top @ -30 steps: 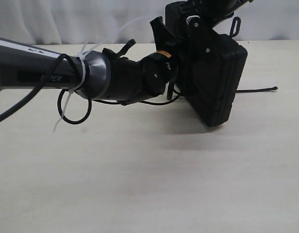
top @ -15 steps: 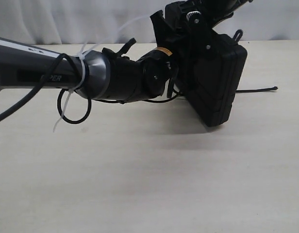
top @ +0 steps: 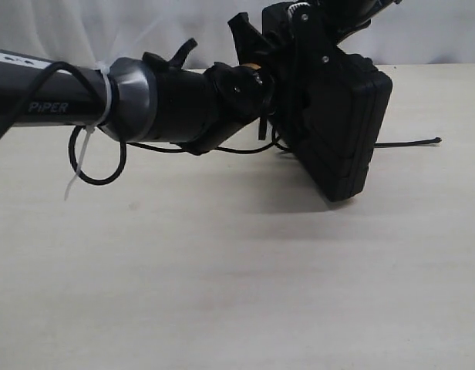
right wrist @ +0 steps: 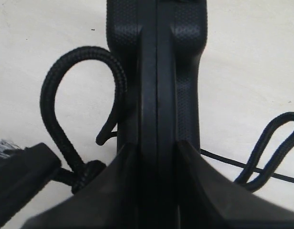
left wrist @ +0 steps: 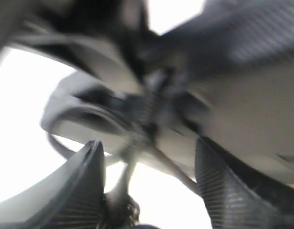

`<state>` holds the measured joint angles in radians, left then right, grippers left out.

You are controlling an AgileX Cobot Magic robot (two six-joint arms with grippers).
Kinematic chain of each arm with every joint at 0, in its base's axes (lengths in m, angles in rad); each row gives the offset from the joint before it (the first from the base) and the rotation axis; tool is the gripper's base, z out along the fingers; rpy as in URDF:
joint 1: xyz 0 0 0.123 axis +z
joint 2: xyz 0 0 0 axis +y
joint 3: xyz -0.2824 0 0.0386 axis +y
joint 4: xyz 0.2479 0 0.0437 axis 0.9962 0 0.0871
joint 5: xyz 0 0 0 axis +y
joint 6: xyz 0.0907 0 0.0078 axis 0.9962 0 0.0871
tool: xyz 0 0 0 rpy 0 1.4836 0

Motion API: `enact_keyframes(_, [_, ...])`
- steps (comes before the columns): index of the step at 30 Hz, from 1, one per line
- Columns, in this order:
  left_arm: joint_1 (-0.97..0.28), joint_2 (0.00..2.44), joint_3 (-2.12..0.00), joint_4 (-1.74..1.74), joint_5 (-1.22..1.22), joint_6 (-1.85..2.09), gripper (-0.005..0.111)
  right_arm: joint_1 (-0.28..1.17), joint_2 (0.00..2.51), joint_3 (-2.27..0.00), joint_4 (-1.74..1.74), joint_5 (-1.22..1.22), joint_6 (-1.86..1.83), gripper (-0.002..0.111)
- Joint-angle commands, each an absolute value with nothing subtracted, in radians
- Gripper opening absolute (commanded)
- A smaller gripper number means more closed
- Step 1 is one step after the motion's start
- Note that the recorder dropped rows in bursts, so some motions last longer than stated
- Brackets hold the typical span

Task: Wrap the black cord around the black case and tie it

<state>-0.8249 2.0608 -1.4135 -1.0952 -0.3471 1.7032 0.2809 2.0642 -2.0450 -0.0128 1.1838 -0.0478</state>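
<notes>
Black case sits clamped between your right gripper's fingers, which pinch its edge from both sides. In the exterior view the case hangs tilted below that gripper, lifted off the table. Its two halves meet along a closed seam, so you cannot see what is inside.

On one side of the right gripper the black cord stands in a rounded loop beside the case, with a small knot just next to the finger. On the gripper's other side a narrow second loop of the cord lies near the case. From the exterior view, a straight tail of cord pokes out from behind the case, on the side away from your left gripper.

Your left gripper is close up against the case with its jaws spread apart. That view is blurred, and nothing shows pinched between them.
</notes>
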Motion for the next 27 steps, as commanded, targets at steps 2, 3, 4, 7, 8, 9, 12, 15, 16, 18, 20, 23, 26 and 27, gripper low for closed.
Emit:
enact_keyframes(2, [-0.827, 2.055, -1.421, -1.191, -0.404, 1.756, 0.054, 0.281, 2.082, -2.029, 0.012, 1.221, -0.057, 0.004])
enact_keyframes(3, [-0.817, 2.055, -1.421, -1.219, -0.424, 1.758, 0.054, 0.281, 2.082, -2.029, 0.012, 1.221, -0.057, 0.004])
enact_keyframes(4, [-0.813, 2.055, -1.421, -1.221, -0.418, 1.760, 0.054, 0.281, 2.082, -2.029, 0.012, 1.221, -0.057, 0.004])
enact_keyframes(7, [-0.791, 2.055, -1.421, -1.216, -0.300, 1.753, 0.053, 0.281, 2.082, -2.029, 0.012, 1.221, -0.057, 0.004])
enact_keyframes(8, [-0.791, 2.055, -1.421, -1.216, -0.279, 1.753, 0.049, 0.281, 2.082, -2.029, 0.012, 1.221, -0.057, 0.004])
enact_keyframes(9, [-0.791, 2.056, -1.421, -1.211, -0.277, 1.753, 0.041, 0.281, 2.082, -2.029, 0.012, 1.221, -0.057, 0.004])
enact_keyframes(12, [-0.791, 2.066, -1.421, -1.123, -0.277, 1.749, 0.007, 0.281, 2.082, -2.029, 0.014, 1.221, -0.057, 0.004])
enact_keyframes(15, [-0.791, 2.066, -1.421, -1.024, -0.294, 1.690, 0.000, 0.281, 2.082, -2.029, 0.015, 1.221, -0.057, 0.004])
enact_keyframes(16, [-0.791, 2.066, -1.421, -0.978, -0.316, 1.643, 0.000, 0.281, 2.082, -2.029, 0.015, 1.221, -0.057, 0.004])
enact_keyframes(18, [-0.791, 2.066, -1.423, -0.862, -0.355, 1.531, 0.000, 0.281, 2.082, -2.029, 0.015, 1.221, -0.057, 0.004])
enact_keyframes(20, [-0.789, 2.066, -1.438, -0.761, -0.345, 1.408, 0.000, 0.281, 2.082, -2.029, 0.015, 1.221, -0.057, 0.004])
enact_keyframes(23, [-0.789, 2.066, -1.469, -0.656, -0.303, 1.279, 0.000, 0.281, 2.082, -2.029, 0.015, 1.221, -0.057, 0.004])
enact_keyframes(26, [-0.789, 2.066, -1.481, -0.616, -0.269, 1.255, 0.000, 0.281, 2.082, -2.029, 0.015, 1.221, -0.057, 0.004])
enact_keyframes(27, [-0.789, 2.066, -1.481, -0.616, -0.267, 1.255, 0.000, 0.281, 2.082, -2.029, 0.015, 1.221, -0.057, 0.004])
